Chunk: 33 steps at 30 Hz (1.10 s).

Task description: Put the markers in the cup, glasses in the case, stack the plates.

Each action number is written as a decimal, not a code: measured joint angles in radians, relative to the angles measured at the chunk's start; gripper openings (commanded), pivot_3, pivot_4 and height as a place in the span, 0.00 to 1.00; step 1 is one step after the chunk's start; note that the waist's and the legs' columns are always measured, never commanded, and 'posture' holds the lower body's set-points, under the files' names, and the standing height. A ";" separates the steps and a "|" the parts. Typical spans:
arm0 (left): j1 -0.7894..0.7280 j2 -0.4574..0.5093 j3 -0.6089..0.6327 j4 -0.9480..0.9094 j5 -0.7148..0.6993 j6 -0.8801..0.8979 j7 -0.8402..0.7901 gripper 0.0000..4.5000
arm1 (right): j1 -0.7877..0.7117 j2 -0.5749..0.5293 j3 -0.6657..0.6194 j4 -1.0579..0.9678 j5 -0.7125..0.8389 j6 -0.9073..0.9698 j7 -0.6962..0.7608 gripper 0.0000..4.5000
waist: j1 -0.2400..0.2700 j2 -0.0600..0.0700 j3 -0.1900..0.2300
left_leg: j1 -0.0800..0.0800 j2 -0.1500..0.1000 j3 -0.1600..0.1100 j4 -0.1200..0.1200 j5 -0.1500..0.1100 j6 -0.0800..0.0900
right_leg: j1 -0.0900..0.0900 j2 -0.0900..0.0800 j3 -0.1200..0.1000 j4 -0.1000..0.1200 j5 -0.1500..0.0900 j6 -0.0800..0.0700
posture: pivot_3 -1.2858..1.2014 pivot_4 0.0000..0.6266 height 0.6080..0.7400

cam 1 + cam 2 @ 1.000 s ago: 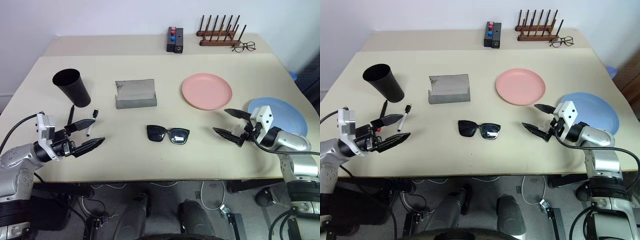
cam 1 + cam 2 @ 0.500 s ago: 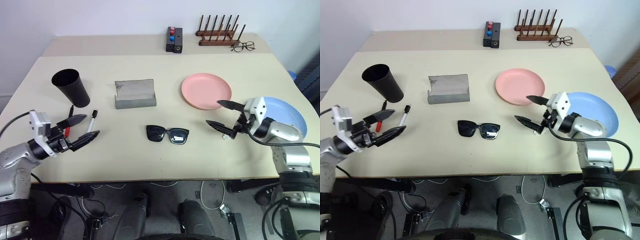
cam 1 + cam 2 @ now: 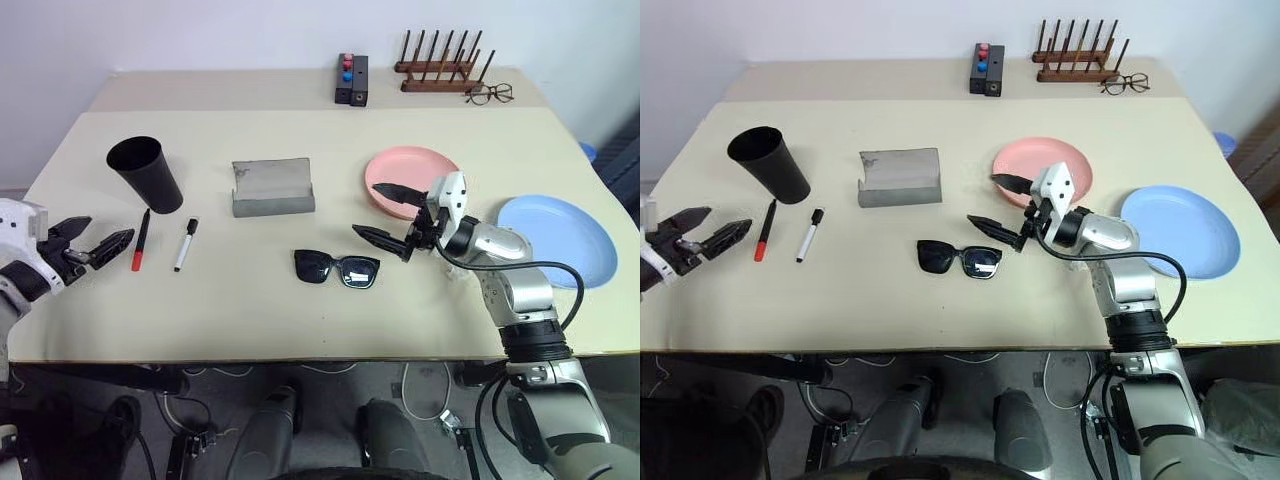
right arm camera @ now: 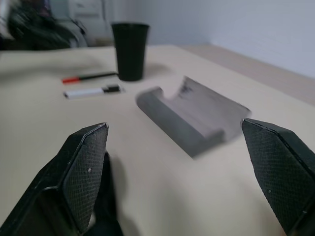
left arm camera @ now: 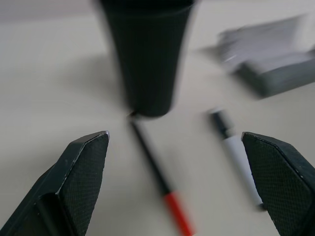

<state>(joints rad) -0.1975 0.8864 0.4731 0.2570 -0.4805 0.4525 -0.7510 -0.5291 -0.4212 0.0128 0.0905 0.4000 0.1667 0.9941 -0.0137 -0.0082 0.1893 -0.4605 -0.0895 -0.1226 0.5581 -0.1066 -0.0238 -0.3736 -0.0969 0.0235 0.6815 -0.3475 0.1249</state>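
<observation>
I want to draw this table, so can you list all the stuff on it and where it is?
cup: 1, black, upright, left side of the table
markers: 2, black with red end, white with black cap, lying by cup
case: 1, grey, open, table middle
sunglasses: 1, black, in front of case
plates: 2, pink, blue, right side
spectacles: 1, thin-framed, far right corner
wooden rack: 1, brown, far edge
black box: 1, far edge
left gripper: open, near markers
right gripper: open, above sunglasses

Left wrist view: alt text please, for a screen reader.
Two open black fingers frame a beige table where a black cup stands upright. In front of it lie a black marker with a red end and a white-bodied marker, beside a grey case.
</observation>
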 measured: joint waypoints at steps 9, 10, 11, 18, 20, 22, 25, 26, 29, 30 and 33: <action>-0.222 0.018 -0.086 0.102 0.056 0.175 0.087 1.00 | -0.010 0.029 0.076 -0.076 -0.031 -0.031 0.009 0.97 | -0.004 0.000 0.000 | 0.000 0.000 0.000 0.000 0.000 -0.001 | 0.000 0.001 -0.001 0.001 0.001 0.001 | 0.52 0.24 1.00; -0.243 0.019 -0.098 0.121 0.063 0.185 0.091 1.00 | -0.012 0.030 0.081 -0.073 -0.041 -0.046 0.010 0.97 | -0.004 0.000 0.000 | 0.000 0.000 0.000 0.000 0.001 -0.001 | 0.000 0.002 -0.001 0.001 0.001 0.002 | 0.52 0.24 1.00; -0.270 0.019 -0.111 0.146 0.073 0.199 0.096 1.00 | -0.015 0.035 0.084 -0.064 -0.049 -0.059 0.010 0.97 | -0.004 0.000 0.000 | 0.001 0.000 0.000 0.000 0.001 0.000 | 0.000 0.002 -0.001 0.002 0.001 0.002 | 0.52 0.24 1.00; -0.452 0.019 -0.217 0.303 0.150 0.326 0.143 1.00 | 0.001 0.047 0.125 -0.072 -0.092 -0.131 0.021 0.97 | -0.004 -0.001 0.000 | 0.000 0.000 0.000 0.001 0.002 0.001 | 0.000 0.003 -0.001 0.003 0.001 0.002 | 0.52 0.24 1.00; -0.500 0.019 -0.250 0.328 0.169 0.356 0.140 1.00 | 0.015 0.047 0.130 -0.090 -0.089 -0.133 0.025 0.97 | -0.003 -0.001 0.000 | 0.000 0.000 0.000 0.001 0.002 0.001 | 0.000 0.004 -0.001 0.003 0.001 0.003 | 0.52 0.24 1.00; -0.538 0.018 -0.301 0.349 0.193 0.388 0.121 1.00 | 0.028 0.047 0.130 -0.101 -0.081 -0.130 0.025 0.97 | -0.003 -0.001 0.000 | 0.000 0.000 0.000 0.001 0.003 0.001 | 0.000 0.004 -0.001 0.004 0.001 0.003 | 0.52 0.24 1.00; -0.572 0.006 -0.349 0.393 0.220 0.414 0.101 1.00 | 0.047 0.047 0.130 -0.114 -0.077 -0.124 0.023 0.97 | -0.005 -0.001 0.000 | 0.000 0.000 0.000 0.001 0.003 0.001 | 0.000 0.004 -0.001 0.004 0.001 0.003 | 0.52 0.24 1.00; -0.585 0.003 -0.367 0.412 0.230 0.417 0.098 1.00 | 0.054 0.047 0.130 -0.118 -0.076 -0.121 0.022 0.97 | -0.006 -0.001 0.000 | 0.000 0.000 0.000 0.001 0.003 0.001 | 0.000 0.004 -0.001 0.004 0.001 0.003 | 0.52 0.24 1.00; -0.619 -0.011 -0.385 0.459 0.252 0.409 0.086 1.00 | 0.060 0.047 0.130 -0.130 -0.072 -0.113 0.015 0.97 | -0.007 -0.002 0.000 | 0.000 0.000 0.000 0.001 0.003 0.001 | 0.000 0.004 -0.001 0.004 0.001 0.003 | 0.52 0.24 1.00; -0.638 -0.016 -0.391 0.481 0.260 0.402 0.085 1.00 | 0.062 0.046 0.129 -0.131 -0.072 -0.112 0.012 0.97 | -0.006 -0.002 0.000 | 0.000 0.000 0.000 0.001 0.003 0.001 | 0.000 0.004 -0.001 0.004 0.001 0.003 | 0.52 0.24 1.00; -0.683 -0.030 -0.405 0.535 0.285 0.393 0.098 0.94 | 0.069 0.047 0.130 -0.135 -0.072 -0.110 0.009 0.99 | -0.006 -0.002 0.000 | 0.000 0.000 0.000 0.001 0.003 0.001 | 0.000 0.004 -0.001 0.004 0.001 0.003 | 0.52 0.24 1.00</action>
<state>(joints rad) -0.8807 0.8561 0.0677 0.7916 -0.1955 0.8454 -0.6535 -0.4598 -0.3744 0.1426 -0.0450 0.3284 0.0572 1.0032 -0.0196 -0.0101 0.1892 -0.4605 -0.0898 -0.1229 0.5593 -0.1037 -0.0232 -0.3733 -0.0930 0.0226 0.6858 -0.3461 0.1277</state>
